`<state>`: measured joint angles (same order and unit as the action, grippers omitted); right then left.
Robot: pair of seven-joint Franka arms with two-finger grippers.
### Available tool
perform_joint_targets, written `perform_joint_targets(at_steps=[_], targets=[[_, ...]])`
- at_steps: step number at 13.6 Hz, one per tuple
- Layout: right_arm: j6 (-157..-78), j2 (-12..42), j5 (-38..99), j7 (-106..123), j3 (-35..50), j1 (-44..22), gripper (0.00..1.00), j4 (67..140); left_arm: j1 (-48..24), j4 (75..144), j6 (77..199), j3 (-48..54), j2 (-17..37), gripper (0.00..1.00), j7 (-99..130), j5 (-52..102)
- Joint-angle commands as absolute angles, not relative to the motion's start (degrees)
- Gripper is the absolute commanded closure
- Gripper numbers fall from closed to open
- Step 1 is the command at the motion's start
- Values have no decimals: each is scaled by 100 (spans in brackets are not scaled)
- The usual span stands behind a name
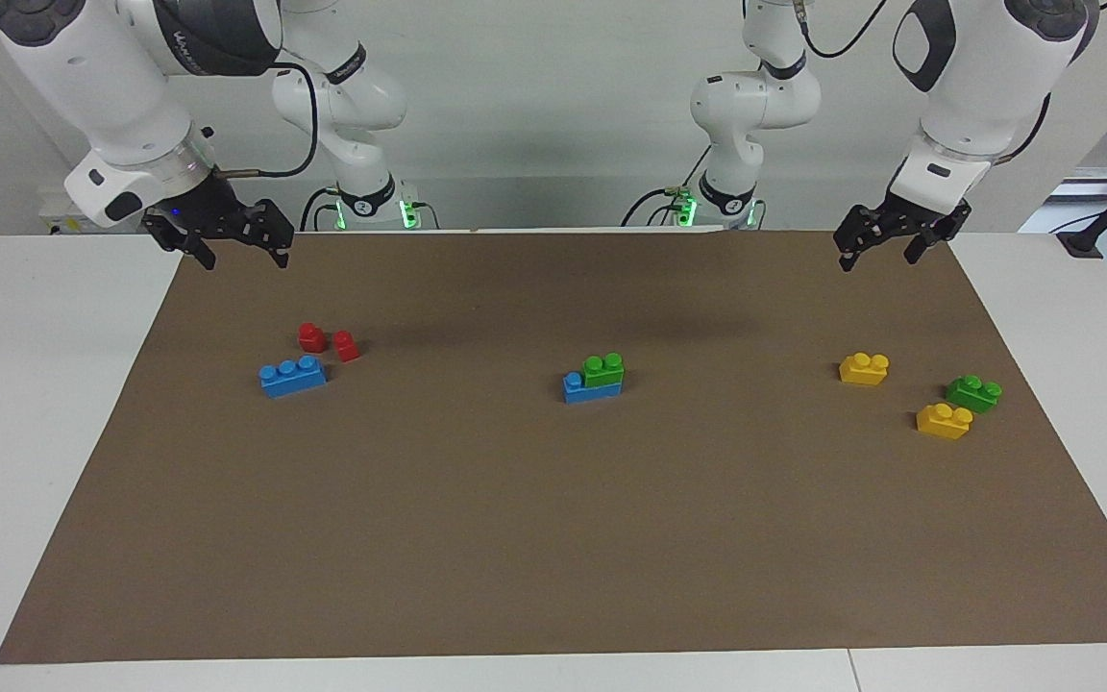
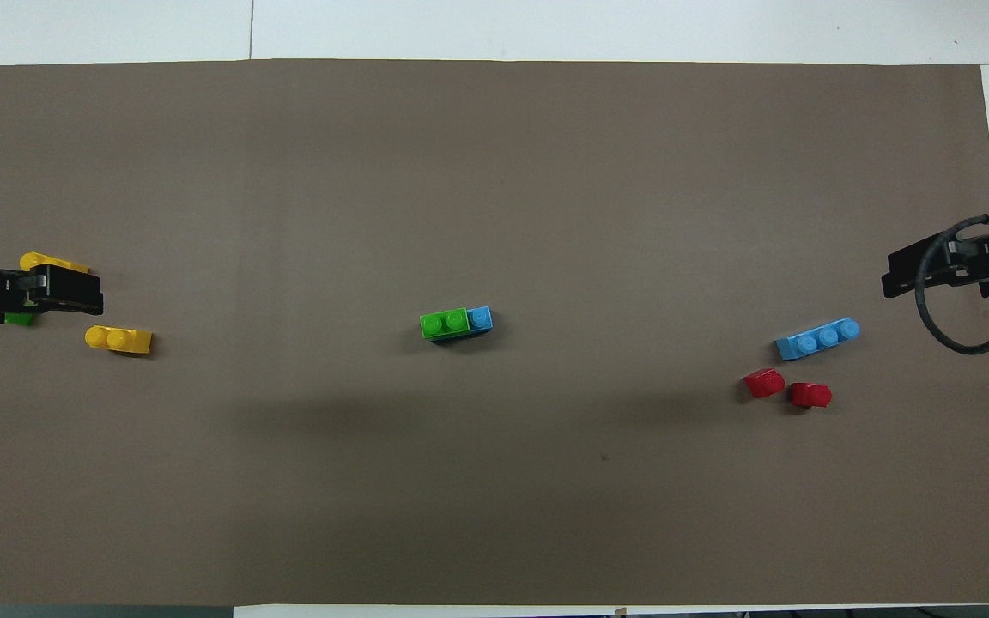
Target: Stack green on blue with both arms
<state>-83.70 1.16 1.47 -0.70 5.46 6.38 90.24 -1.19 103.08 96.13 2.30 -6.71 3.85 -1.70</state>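
In the middle of the brown mat [image 1: 553, 538] a green brick [image 1: 603, 370] [image 2: 444, 324] sits on a blue brick [image 1: 578, 389] [image 2: 480, 318], leaving one blue stud bare. A second blue brick [image 1: 293, 376] [image 2: 817, 338] lies alone toward the right arm's end. A second green brick [image 1: 973, 393] lies toward the left arm's end; in the overhead view the left gripper covers most of it. My left gripper [image 1: 878, 252] [image 2: 65, 292] hangs open and empty, high over that end. My right gripper [image 1: 241, 252] [image 2: 907, 270] hangs open and empty, high over its own end.
Two yellow bricks [image 1: 864, 369] [image 1: 944, 421] lie beside the loose green brick. Two small red pieces [image 1: 311, 336] [image 1: 346, 346] sit just nearer the robots than the lone blue brick. White table [image 1: 44, 404] borders the mat.
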Motion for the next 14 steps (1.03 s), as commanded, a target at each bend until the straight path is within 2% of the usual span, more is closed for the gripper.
perform_joint_targets(at_steps=[1,14], targets=[[-8332,-105,35,-18,624,747,0,9281,-220,10556,9958,88,-809,0,-60,-53],[-8692,-62,-193,-114,615,765,0,9255,-141,10415,9888,62,-809,0,-97,167]])
